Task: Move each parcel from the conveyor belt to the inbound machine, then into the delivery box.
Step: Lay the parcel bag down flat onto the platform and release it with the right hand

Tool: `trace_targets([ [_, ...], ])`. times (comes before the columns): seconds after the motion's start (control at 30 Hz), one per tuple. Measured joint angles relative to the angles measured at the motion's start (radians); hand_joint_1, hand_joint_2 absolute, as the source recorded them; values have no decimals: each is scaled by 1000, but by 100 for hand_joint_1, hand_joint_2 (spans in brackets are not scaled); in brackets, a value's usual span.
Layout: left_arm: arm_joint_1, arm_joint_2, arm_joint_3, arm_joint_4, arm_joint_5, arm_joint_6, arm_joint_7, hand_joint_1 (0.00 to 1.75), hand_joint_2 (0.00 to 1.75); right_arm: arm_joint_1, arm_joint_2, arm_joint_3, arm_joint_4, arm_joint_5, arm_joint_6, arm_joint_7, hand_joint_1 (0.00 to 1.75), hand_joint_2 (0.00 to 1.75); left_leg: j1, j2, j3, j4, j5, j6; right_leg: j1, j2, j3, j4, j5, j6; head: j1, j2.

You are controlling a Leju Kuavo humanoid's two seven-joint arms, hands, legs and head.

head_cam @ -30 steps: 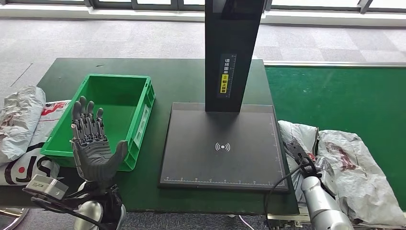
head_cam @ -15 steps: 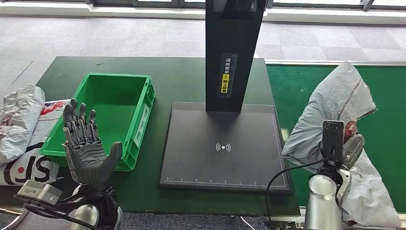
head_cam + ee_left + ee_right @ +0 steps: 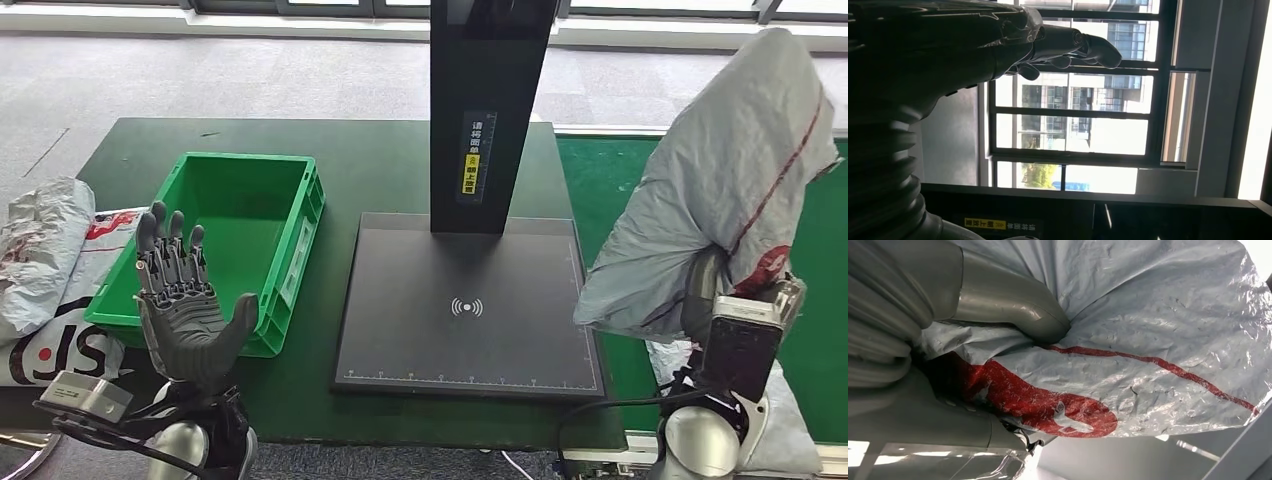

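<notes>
Head view: my right hand [image 3: 712, 300] grips the grey parcel [image 3: 730, 170] raised at right of frame; next I judge it goes onto the inbound machine [image 3: 470, 300] at centre. Left hand [image 3: 185, 305] spread, empty. Right wrist view: thumb [image 3: 1008, 305] pressed into the parcel.

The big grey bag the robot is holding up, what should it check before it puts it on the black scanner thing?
1. Right hand grips the grey parcel: ok, thumb presses into the plastic.
2. Parcel lifted off the conveyor belt: ok.
3. Inbound machine plate bare: ok.
4. Black post out of the parcel's way: cannot tell, it stands close beside the parcel.
5. Left hand out of the way: ok, open beside the green delivery box.
6. Delivery box ready: ok, nothing in it.
</notes>
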Motion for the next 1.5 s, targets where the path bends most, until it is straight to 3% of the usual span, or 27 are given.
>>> trace_targets([
  [0.17, -20, -3, 0, 15, -2, -7, 0, 0, 175, -12, 1, 146, 27, 21, 119, 26, 175, 175, 1, 1, 1, 0, 1, -1, 1, 2, 0, 0, 0, 0, 0, 0],
  [0.47, -42, -7, -2, 43, -6, -1, 1, 0, 175, -49, 8, 352, 209, 21, 161, 51, 175, 175, 1, 1, 0, 0, 1, -1, 1, 2, 0, 1, 0, 0, 0, 0],
  [0.7, -52, -6, -12, 61, 0, 14, 0, 0, 175, -67, 8, 426, 312, 12, 166, 50, 175, 175, 1, 1, 0, 0, 1, -1, 1, 2, -1, 0, 0, 0, 0, 0],
  [1.07, -55, -6, -13, 71, 0, 16, 0, 0, 175, -75, 8, 450, 367, 11, 165, 52, 175, 175, 1, 1, 0, 0, 1, -1, 1, 2, -1, 0, 0, 0, 0, 0],
  [1.1, -55, -5, -13, 72, 0, 18, 0, 0, 175, -77, 8, 450, 371, 16, 163, 59, 164, 175, 1, 1, 0, 0, 1, -1, 1, 2, -1, 0, 0, 0, 0, 0],
  [1.13, -55, -5, -13, 72, 0, 21, 0, 0, 175, -79, 8, 451, 376, 21, 161, 68, 133, 175, 1, 1, 0, 0, 1, -1, 1, 2, -1, 0, 0, 0, 0, 0],
  [1.2, -54, -5, -13, 72, 2, 26, 0, 0, 175, -84, 7, 454, 390, 33, 154, 86, 46, 175, 1, 1, 0, 0, 1, -1, 1, 2, -1, 0, 0, 0, 0, 0],
  [1.23, -54, -4, -13, 72, 2, 27, 0, 0, 175, -87, 6, 456, 399, 36, 147, 88, 13, 175, 1, 1, 0, 0, 1, -1, 1, 2, -1, 0, 0, 0, 0, 0],
  [1.27, -54, -4, -13, 72, 3, 27, 0, 0, 175, -89, 6, 458, 410, 37, 139, 88, 0, 175, 1, 1, 0, 0, 1, -1, 1, 2, -1, 0, 0, 0, 0, 0],
  [1.5, -55, -4, -13, 72, 3, 34, 0, 0, 175, -118, 5, 466, 492, 35, 86, 89, 0, 175, 1, 1, 0, 0, 1, -1, 1, 2, -1, 0, 0, 0, 0, 0],
])
